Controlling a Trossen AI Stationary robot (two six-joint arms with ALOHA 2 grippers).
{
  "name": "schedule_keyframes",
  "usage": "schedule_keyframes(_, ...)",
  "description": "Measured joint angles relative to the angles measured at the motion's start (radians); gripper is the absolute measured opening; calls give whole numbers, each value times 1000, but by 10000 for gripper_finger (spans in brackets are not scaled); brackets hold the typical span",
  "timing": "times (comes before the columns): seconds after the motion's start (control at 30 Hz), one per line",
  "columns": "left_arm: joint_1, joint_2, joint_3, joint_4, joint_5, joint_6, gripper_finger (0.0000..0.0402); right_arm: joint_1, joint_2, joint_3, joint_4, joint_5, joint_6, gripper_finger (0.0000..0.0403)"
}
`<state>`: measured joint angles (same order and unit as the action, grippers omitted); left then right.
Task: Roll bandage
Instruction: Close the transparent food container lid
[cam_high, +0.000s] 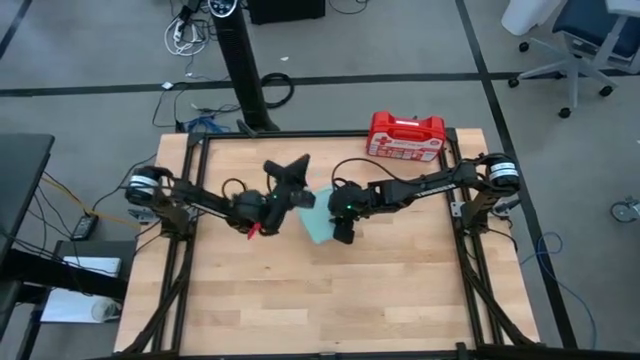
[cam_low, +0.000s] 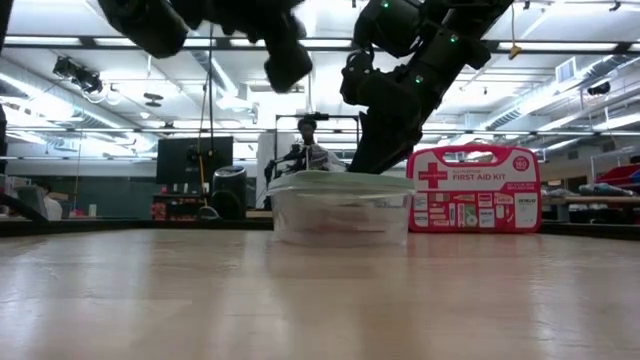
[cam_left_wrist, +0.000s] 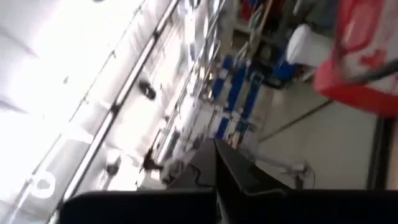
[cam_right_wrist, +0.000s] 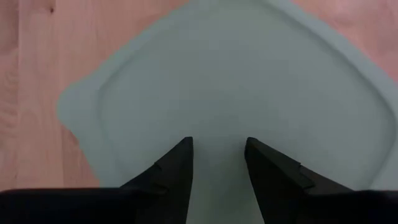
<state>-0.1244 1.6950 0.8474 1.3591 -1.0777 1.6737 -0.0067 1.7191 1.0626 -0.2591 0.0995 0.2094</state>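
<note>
A clear container (cam_low: 340, 215) with a pale green lid (cam_right_wrist: 236, 74) stands at the table's middle. A faint reddish shape shows through its wall; I cannot tell whether it is the bandage. My right gripper (cam_right_wrist: 217, 144) stands open over the lid, its fingers slanting down, with nothing between them. My left gripper (cam_left_wrist: 217, 148) is shut on nothing and is raised above the table left of the container (cam_high: 287, 178), pointing up into the room. A small red sliver (cam_high: 254, 231) shows beside the left arm's wrist; what it is I cannot tell. My right gripper comes at the lid's top (cam_right_wrist: 217, 118) from above, slanting down. Its two fingertips (cam_low: 368, 168) stand apart and reach down to the lid's surface. I cannot tell whether they touch it.
A red first-aid case (cam_high: 405, 135) with white markings stands at the table's far right edge. Black frame rails (cam_high: 180, 260) run along the table's left and right sides. Bare wood (cam_high: 330, 300) stretches from the container to the near edge.
</note>
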Motion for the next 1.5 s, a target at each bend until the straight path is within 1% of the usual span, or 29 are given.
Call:
schedule_keyframes(0.07, 16, -11, -6, -70, -28, -103, 0, 0, 0, 0, 0, 1, 5, 149)
schedule_keyframes(0.1, 24, -11, -22, -187, -22, -233, 0, 1, 0, 0, 0, 1, 8, 149)
schedule_keyframes(0.13, 33, -11, -40, -359, 9, -395, 0, 3, 0, 0, 0, 0, 8, 149)
schedule_keyframes(0.17, 40, -1, -48, -573, 86, -560, 0, 3, 0, 0, 1, 0, 8, 149)
schedule_keyframes(0.2, 48, 25, -47, -749, 196, -702, 0, 3, 0, 0, 2, 1, 8, 149)
schedule_keyframes(0.23, 52, 60, -42, -810, 213, -789, 0, 5, -1, 1, -1, 8, 8, 149)
schedule_keyframes(0.27, 53, 99, -26, -828, 180, -810, 0, 6, -4, 0, -7, 4, 14, 149)
schedule_keyframes(0.3, 51, 126, -20, -761, 64, -788, 0, 6, -1, 0, -10, 8, 17, 149)
schedule_keyframes(0.33, 47, 139, -17, -693, -17, -708, 0, 6, 0, 0, -6, 18, 18, 149)
schedule_keyframes(0.37, 41, 143, -17, -622, -39, -610, 0, 6, -1, 0, -3, 12, 18, 149)
schedule_keyframes(0.47, 7, 108, -22, -335, -13, -276, 0, 4, -1, 2, -2, 1, 19, 149)
schedule_keyframes(0.53, -10, 56, 2, -114, 57, -87, 0, 5, -3, 2, -5, 0, 18, 149)
schedule_keyframes(0.6, -8, 23, 35, 3, 79, 2, 0, 5, -4, 2, -8, -1, 18, 149)
schedule_keyframes(0.67, 16, 12, 42, -29, 61, -31, 0, 5, -5, 2, -8, 0, 21, 149)
schedule_keyframes(0.7, 31, 14, 38, -80, 51, -106, 0, 5, -5, 2, -8, 0, 23, 149)
schedule_keyframes(0.77, 62, 15, 20, -308, 75, -356, 0, 7, -5, 2, -7, 0, 24, 149)
schedule_keyframes(0.83, 88, 43, 15, -634, 211, -659, 0, 9, -5, 2, -8, 1, 27, 149)
schedule_keyframes(0.87, 95, 78, 15, -749, 270, -746, 0, 11, -5, 2, -8, 1, 31, 149)
schedule_keyframes(0.9, 94, 111, 26, -752, 242, -780, 0, 14, -6, 4, -5, 5, 33, 149)
schedule_keyframes(0.93, 93, 131, 36, -728, 204, -782, 0, 16, -9, 2, -15, -1, 35, 149)
schedule_keyframes(0.97, 84, 150, 39, -664, 101, -735, 0, 18, -7, 1, -24, 4, 32, 149)
schedule_keyframes(1.0, 77, 160, 40, -607, 50, -662, 0, 18, -5, 2, -18, 9, 33, 149)
schedule_keyframes(1.1, 51, 147, 36, -425, 30, -397, 0, 18, -7, 3, -25, 4, 20, 149)
schedule_keyframes(1.17, 32, 114, 55, -247, 89, -238, 0, 18, -6, 7, -23, 3, 23, 149)
schedule_keyframes(1.2, 24, 101, 62, -161, 102, -180, 0, 18, -5, 7, -22, 2, 23, 149)
schedule_keyframes(1.27, 18, 83, 76, -71, 130, -129, 0, 18, -5, 7, -21, 1, 23, 149)
schedule_keyframes(1.37, 32, 75, 78, -122, 119, -209, 0, 18, -5, 7, -20, 4, 23, 149)
schedule_keyframes(1.43, 48, 68, 73, -282, 123, -358, 0, 18, -5, 7, -20, 1, 22, 149)
schedule_keyframes(1.5, 70, 73, 57, -542, 184, -597, 0, 18, -5, 8, -23, 7, 23, 149)
